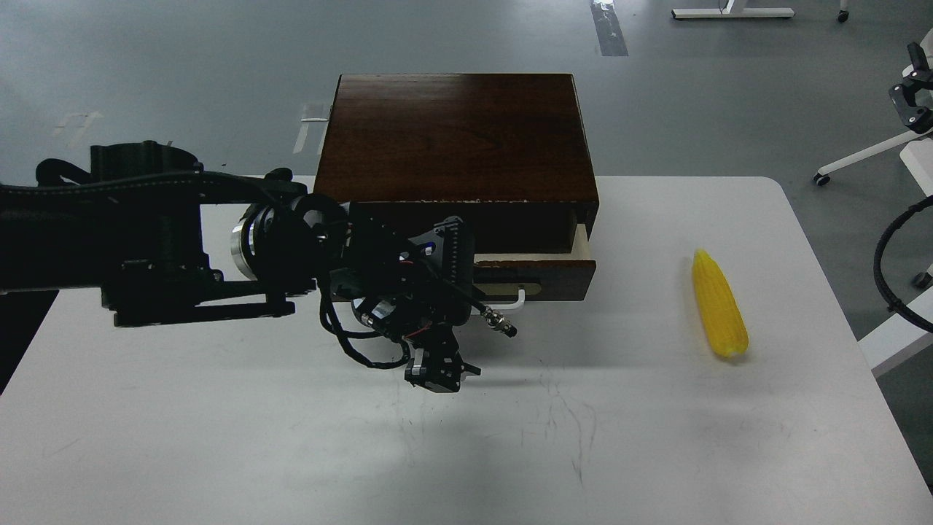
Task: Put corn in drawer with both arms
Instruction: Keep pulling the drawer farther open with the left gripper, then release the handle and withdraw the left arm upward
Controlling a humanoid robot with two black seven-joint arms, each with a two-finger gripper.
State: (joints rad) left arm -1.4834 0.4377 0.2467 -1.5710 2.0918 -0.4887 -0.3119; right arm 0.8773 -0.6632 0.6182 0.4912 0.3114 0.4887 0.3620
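A white worktop (219,452) is seen from above, with a dark brown wooden box (455,135) set at its far edge, toward twelve o'clock. The drawer (543,273) at the front of the box is drawn out a short way, so that a pale inner side shows at its right end and a white bar handle (519,299) on a beige plate is partly seen. The left arm (146,233) is extended from nine o'clock almost level across the worktop, its silver joint ring turned toward the box and its wrist bent downward in front of the left half of the drawer front. The left gripper (444,373) is held below the drawer front, pointing down toward the worktop, apart from the handle and well above the surface. It is seen small and dark, so whether its fingers are released or clenched cannot be told; nothing is seen between them. Black cables are looped beneath the wrist. The corn (719,302) lies flat on the worktop toward three o'clock, well apart from the box and from the left gripper, with its tapered end pointing toward twelve o'clock. The right gripper is not in view.
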